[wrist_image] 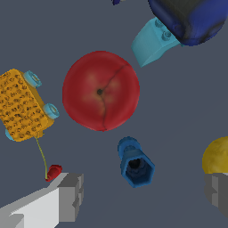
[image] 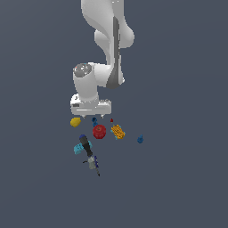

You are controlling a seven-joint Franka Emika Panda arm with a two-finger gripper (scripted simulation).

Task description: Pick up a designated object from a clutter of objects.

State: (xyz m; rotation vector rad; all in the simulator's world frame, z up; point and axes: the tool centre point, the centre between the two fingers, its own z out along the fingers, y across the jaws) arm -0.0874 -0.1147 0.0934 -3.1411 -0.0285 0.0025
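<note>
The designated object, a small dark-blue bolt-like rod (wrist_image: pixel 135 162), lies on the grey floor between the red ball (wrist_image: pixel 100 91) and my fingers. In the exterior view it (image: pixel 94 120) shows just under the hand. My gripper (wrist_image: pixel 142 196) is open and empty, a little above the rod. One finger (wrist_image: pixel 67 198) is beside the tiny red cone (wrist_image: pixel 53 172), the other is beside the yellow lump (wrist_image: pixel 217 156). In the exterior view the gripper (image: pixel 95 116) hangs low over the clutter's far edge.
Around the rod lie the red ball (image: pixel 99 131), orange-yellow block (image: pixel 118 132), yellow lump (image: pixel 75 121), red cone (image: pixel 111 120), cyan block (image: pixel 82 147) and black-and-grey rod (image: pixel 89 153). A lone blue blob (image: pixel 140 140) lies to the exterior view's right.
</note>
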